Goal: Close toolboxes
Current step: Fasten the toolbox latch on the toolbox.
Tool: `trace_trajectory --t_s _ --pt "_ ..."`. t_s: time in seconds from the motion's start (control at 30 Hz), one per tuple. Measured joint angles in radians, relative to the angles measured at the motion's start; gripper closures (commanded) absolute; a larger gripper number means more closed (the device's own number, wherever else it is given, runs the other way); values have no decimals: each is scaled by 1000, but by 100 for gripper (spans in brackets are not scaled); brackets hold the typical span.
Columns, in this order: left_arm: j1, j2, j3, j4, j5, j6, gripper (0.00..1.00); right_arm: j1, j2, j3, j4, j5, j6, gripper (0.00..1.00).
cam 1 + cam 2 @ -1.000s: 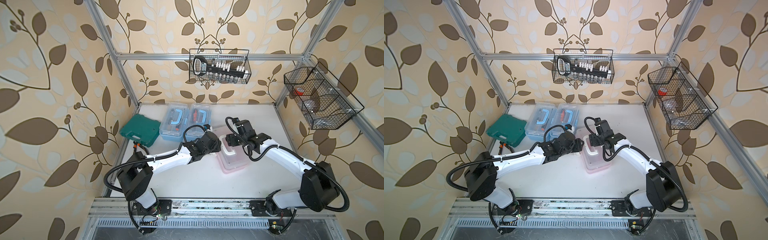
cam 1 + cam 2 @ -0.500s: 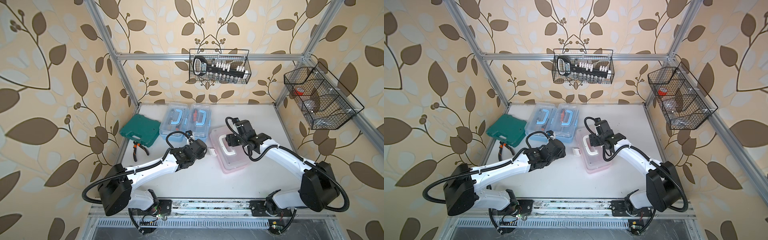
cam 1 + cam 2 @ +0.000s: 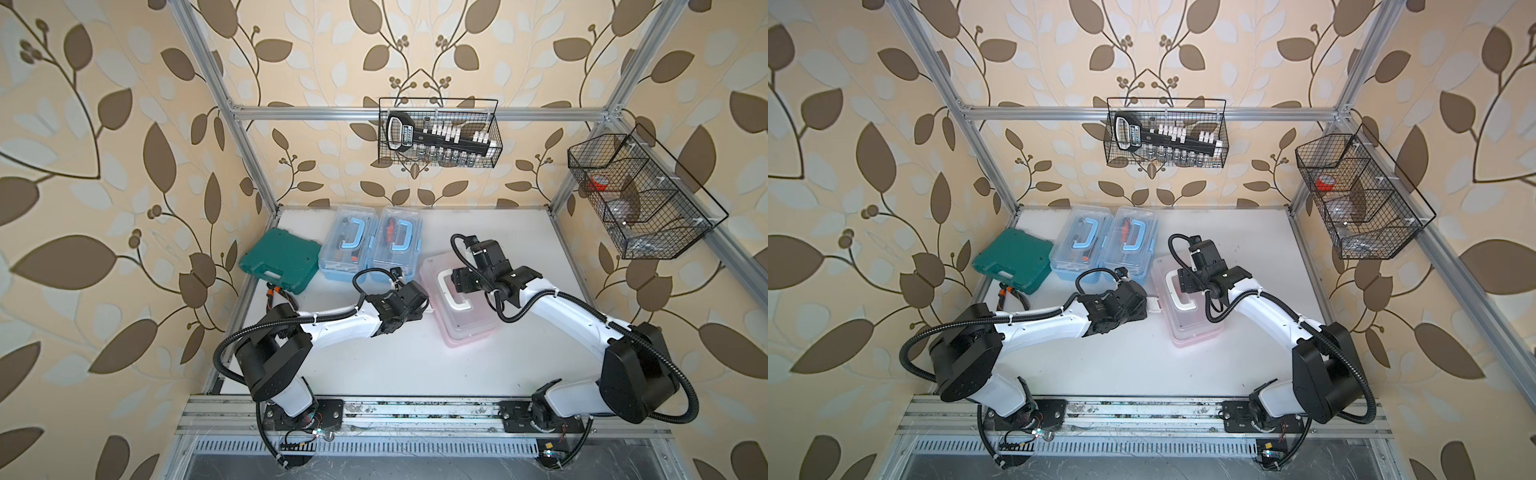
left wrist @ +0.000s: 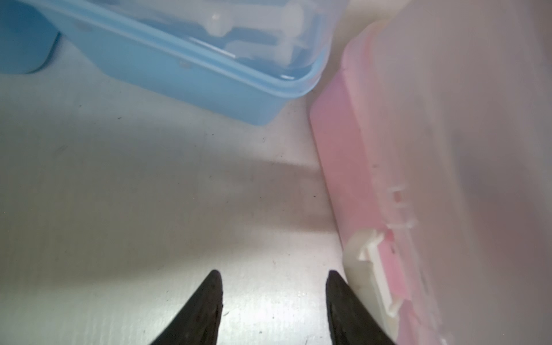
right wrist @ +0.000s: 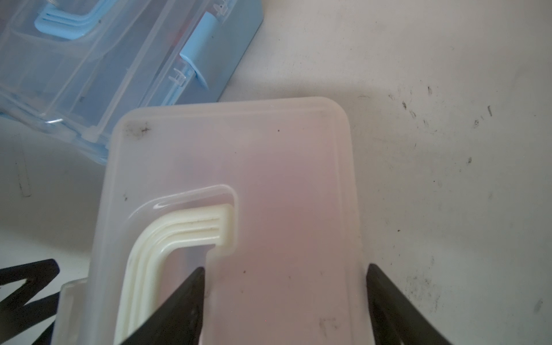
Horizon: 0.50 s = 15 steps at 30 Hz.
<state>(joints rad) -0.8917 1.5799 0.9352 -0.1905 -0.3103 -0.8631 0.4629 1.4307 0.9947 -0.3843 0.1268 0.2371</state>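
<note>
Returning to the pink box point(image 3: 469, 332) after backing away half a second ago, the left gripper point(image 4: 273, 274) is hanging low over the table point(image 4: 149, 194), jaws parted and empty, one fingertip point(image 4: 337, 294) just beside the white latch point(image 4: 369, 260), which is sticking out, so fastening it is probably the step in hand. The right gripper point(image 5: 283, 267) is sitting spread over the lid point(image 5: 268, 167), one finger by the handle point(image 5: 179, 227), one past the edge, clasping nothing. Farther back, two blue boxes point(image 3: 348, 245) point(image 3: 397, 243) are lying side by side, lids seemingly down.
</note>
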Motion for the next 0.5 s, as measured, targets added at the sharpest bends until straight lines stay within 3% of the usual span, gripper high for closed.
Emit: trace_trajectory --t_s 0.5 --pt "2 36 48 55 42 27 44 2 3 0 5 0 -2 25"
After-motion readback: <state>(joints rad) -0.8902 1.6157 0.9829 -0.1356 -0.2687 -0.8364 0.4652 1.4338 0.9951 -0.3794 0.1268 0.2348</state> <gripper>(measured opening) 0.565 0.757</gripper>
